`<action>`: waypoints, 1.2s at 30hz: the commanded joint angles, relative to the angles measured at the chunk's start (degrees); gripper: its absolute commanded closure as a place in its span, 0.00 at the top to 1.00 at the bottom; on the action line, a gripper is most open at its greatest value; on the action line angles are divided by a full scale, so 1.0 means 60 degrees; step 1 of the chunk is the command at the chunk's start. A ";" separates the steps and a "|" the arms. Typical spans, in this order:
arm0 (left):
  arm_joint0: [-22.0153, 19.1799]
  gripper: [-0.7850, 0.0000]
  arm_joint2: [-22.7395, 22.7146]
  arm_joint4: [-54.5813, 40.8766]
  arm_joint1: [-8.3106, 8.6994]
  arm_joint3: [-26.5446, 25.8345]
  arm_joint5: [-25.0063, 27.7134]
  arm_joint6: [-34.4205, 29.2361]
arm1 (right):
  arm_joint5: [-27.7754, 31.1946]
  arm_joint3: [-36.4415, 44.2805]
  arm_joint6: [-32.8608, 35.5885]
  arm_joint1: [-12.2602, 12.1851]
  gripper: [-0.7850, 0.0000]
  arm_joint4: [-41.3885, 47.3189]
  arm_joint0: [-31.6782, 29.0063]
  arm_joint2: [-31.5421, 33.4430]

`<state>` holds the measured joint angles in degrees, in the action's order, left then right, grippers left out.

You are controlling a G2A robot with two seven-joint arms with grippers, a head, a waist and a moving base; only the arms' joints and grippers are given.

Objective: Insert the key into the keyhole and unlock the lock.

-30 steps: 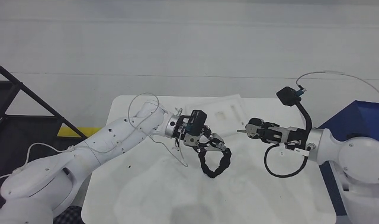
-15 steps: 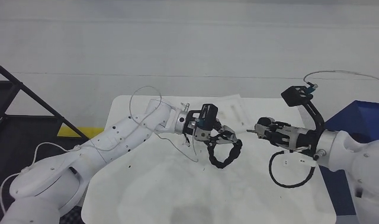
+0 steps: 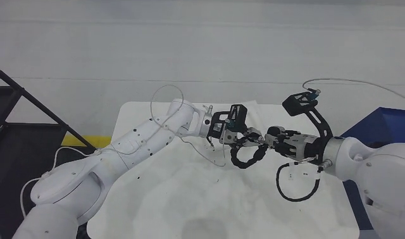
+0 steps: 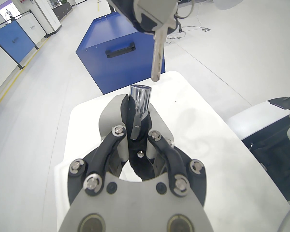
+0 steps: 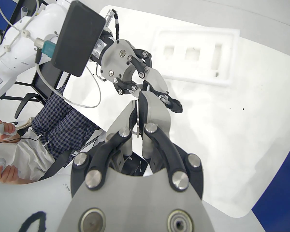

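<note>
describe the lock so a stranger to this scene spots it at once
Over the white table, the two arms nearly meet tip to tip. The lock is clamped in the left end effector: a shiny chrome cylinder on a black cable loop, unlike the flat key facing it.

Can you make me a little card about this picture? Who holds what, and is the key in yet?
Left end effector: shut on the lock, chrome end facing the key
Right end effector: shut on the key
Key tip: close to the chrome end, not in yet
Black cable: hangs in a loop over the table
Steps left: push key in, turn it
</note>
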<state>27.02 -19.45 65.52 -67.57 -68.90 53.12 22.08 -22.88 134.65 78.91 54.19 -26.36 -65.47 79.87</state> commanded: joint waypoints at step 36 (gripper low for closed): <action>0.1063 0.00 -0.1550 0.1690 -0.0105 -0.0415 0.0118 0.0027 | -0.1285 0.0000 -0.0870 -0.0348 0.00 0.0181 -0.0581 -0.0016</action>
<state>33.28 -28.57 75.54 -68.19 -71.31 53.67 22.32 -30.46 134.65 73.81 52.17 -25.35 -68.92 79.76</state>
